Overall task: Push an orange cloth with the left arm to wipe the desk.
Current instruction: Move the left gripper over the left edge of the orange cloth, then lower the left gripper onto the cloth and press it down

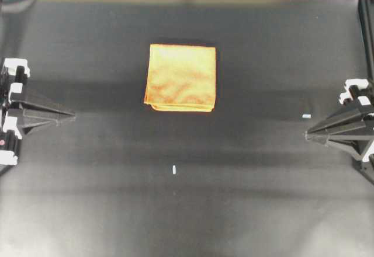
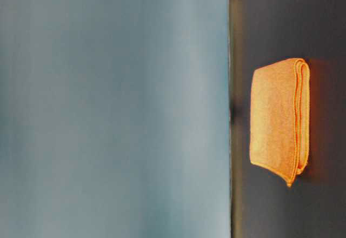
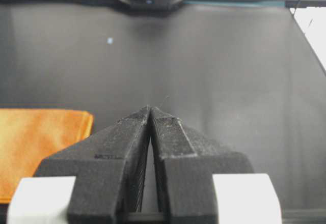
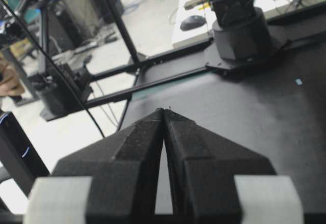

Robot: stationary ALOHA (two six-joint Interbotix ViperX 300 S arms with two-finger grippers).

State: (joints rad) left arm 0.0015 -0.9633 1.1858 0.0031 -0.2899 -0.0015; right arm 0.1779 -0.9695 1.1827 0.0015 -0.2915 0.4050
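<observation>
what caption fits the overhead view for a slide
Folded orange cloth lies on the desk, untouched, between the shut left tool and right tool.

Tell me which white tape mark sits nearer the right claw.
The small horizontal tape mark, just off the right claw. The other tape mark is upright, mid-desk, below the orange cloth.

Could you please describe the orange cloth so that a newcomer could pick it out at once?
On the black desk, look just above the middle, between the two arms. The orange cloth lies there, a folded fuzzy square, the only bright thing on the surface.
</observation>
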